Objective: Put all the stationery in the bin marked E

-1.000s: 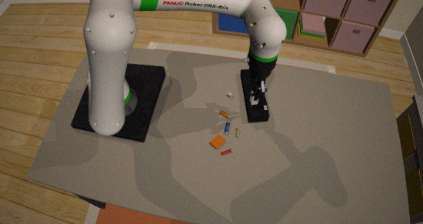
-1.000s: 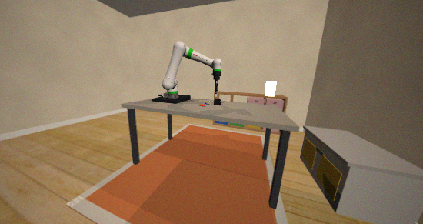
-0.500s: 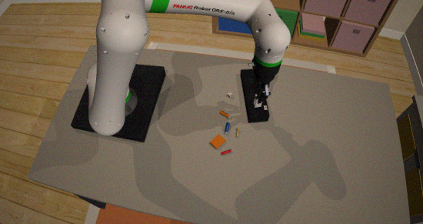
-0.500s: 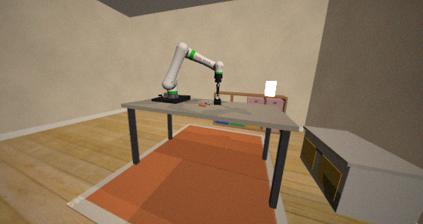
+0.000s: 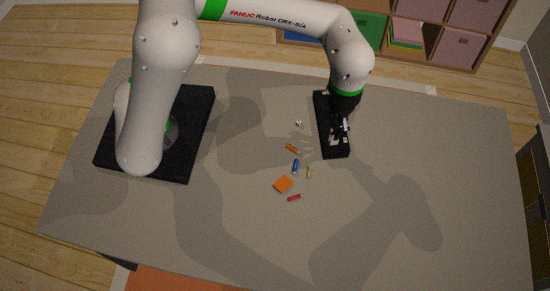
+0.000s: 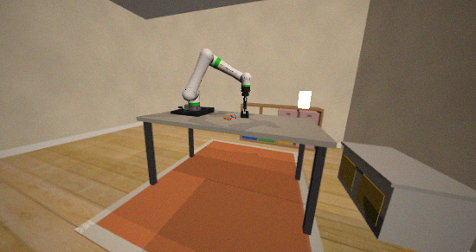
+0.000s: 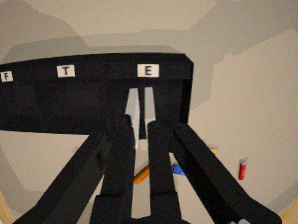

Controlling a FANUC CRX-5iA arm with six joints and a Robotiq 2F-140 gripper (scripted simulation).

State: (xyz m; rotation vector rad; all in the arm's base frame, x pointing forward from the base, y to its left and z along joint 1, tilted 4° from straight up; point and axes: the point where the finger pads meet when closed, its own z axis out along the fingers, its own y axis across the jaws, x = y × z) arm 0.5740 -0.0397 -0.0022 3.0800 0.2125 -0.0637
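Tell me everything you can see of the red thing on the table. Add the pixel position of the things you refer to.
The red thing (image 5: 293, 198) (image 7: 242, 171) is a small, slim stick with a pale grey end, smooth and perhaps plastic. It lies on its side on the table (image 5: 425, 131) (image 6: 199, 123) (image 7: 240, 100), outside the bins, near the orange block (image 5: 283, 184) but apart from it. Only the table touches it. Its exact kind is too small to tell.
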